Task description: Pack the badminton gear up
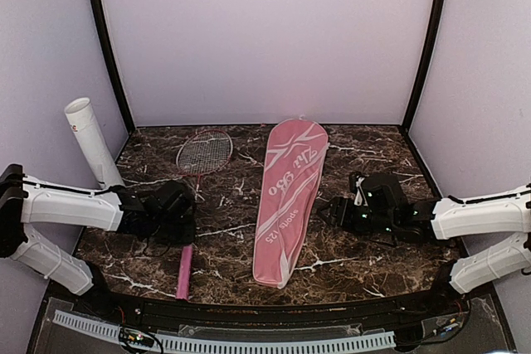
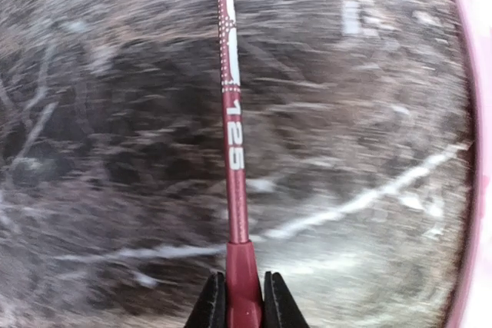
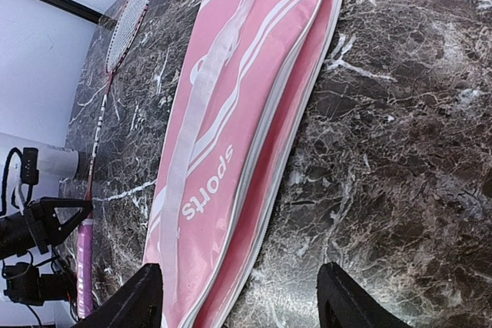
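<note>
Red-framed racket [image 1: 203, 153] lies on the dark marble table [image 1: 373, 151], left of centre. Strung head points to the back wall, pink handle [image 1: 184, 269] to the near edge. Over the shaft just above the handle sits the left gripper [image 1: 187, 217]. In the left wrist view its fingers [image 2: 209, 306] press in from both sides on the dark red cone where shaft meets handle, so it is clamped on the racket [image 2: 231, 128]. The shaft runs straight up that view with a white "125" on it; the picture is blurred.

Just right of the racket, mid-table, is the pink bag [image 1: 286, 196]: wide end at the back, narrow end near the front edge. White stripes and "sports" lettering on top, white zip edge along its right side. Bag and racket lie apart.

At the bag's right edge, about mid-length, is the right gripper [image 1: 330, 210], jaws spread wide and holding nothing. In the right wrist view one finger [image 3: 138, 301] is over the bag [image 3: 231, 151] and the other over bare marble, straddling the zip edge. Whether the tips touch down I cannot tell.

White tube [image 1: 90, 140] stands tilted at the back left, leaning on the left wall with its open end up, apart from the racket.
</note>
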Controlling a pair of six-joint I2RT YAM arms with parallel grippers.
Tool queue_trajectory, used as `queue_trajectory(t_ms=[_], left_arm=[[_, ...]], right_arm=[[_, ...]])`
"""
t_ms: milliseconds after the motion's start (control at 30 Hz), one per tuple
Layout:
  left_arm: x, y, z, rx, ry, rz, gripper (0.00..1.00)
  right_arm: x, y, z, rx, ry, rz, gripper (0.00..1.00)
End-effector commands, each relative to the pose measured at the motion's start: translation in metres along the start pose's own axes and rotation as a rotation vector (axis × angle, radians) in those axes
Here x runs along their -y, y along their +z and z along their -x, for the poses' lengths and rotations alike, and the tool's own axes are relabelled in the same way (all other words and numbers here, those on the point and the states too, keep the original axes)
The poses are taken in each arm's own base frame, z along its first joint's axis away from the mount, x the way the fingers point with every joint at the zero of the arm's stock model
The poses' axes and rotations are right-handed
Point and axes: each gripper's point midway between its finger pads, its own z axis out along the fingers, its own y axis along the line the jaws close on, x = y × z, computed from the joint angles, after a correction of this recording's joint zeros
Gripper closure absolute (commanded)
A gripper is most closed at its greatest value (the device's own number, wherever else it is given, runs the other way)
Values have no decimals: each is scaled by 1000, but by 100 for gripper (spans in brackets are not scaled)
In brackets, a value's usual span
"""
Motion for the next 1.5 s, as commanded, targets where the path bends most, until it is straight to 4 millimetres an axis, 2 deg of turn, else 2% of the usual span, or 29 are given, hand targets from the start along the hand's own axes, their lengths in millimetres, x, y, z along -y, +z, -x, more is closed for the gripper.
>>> queue_trajectory(t_ms=[0,100,267,367,600,767,900,1133,1300,1467], left_arm=[[55,-26,23,101,-41,-147,100],[90,-41,29,135,-36,-238,100],[143,-56,37,167,-31,-371,100],[164,-61,42,187,-45,-426,100],[200,-69,58,246,-94,-536,100],[214,-72,61,254,-76,-553,100],[217,-76,59,256,-86,-573,100],[221,-80,56,243,-93,-605,100],[218,-84,57,256,-103,-611,100],[218,-86,55,251,-119,-628,100]], right_arm=[[-26,-6,17,49,3,69,31],[-35,-6,17,42,-16,84,32],[-63,-8,8,12,-68,149,32],[-80,-14,-3,-8,-111,197,31],[-112,-26,-42,-83,-180,326,28],[-137,-20,-67,-149,-250,392,27],[-153,-6,-81,-196,-290,430,28],[-175,15,-87,-218,-394,467,30],[-176,29,-91,-226,-432,454,29],[-170,52,-101,-257,-424,421,32]])
